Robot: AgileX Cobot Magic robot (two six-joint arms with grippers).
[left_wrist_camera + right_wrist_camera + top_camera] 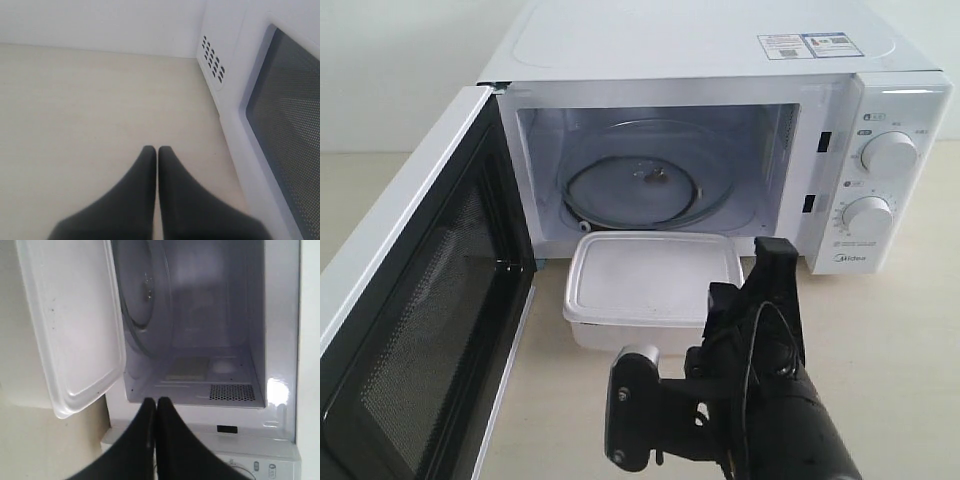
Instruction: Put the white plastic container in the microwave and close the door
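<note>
The white plastic container [653, 285] sits lidded on the table, just in front of the microwave [710, 60]. The cavity and its glass turntable [635, 187] hold nothing. The door [415, 300] is swung wide open to the left. My right gripper [775, 248] is shut and empty, turned on its side just right of the container's right end. In the right wrist view its fingertips [156, 401] point at the cavity's sill, with the container [75, 325] beside them. My left gripper [157, 149] is shut and empty over bare table, beside the door's outer mesh window [290, 125]. It is hidden in the exterior view.
Two round dials [888, 153] sit on the microwave's right panel. Side vents [212, 59] of the oven show in the left wrist view. My right arm's black links and camera mount [635, 410] fill the lower middle of the exterior view. A pale wall stands behind the table.
</note>
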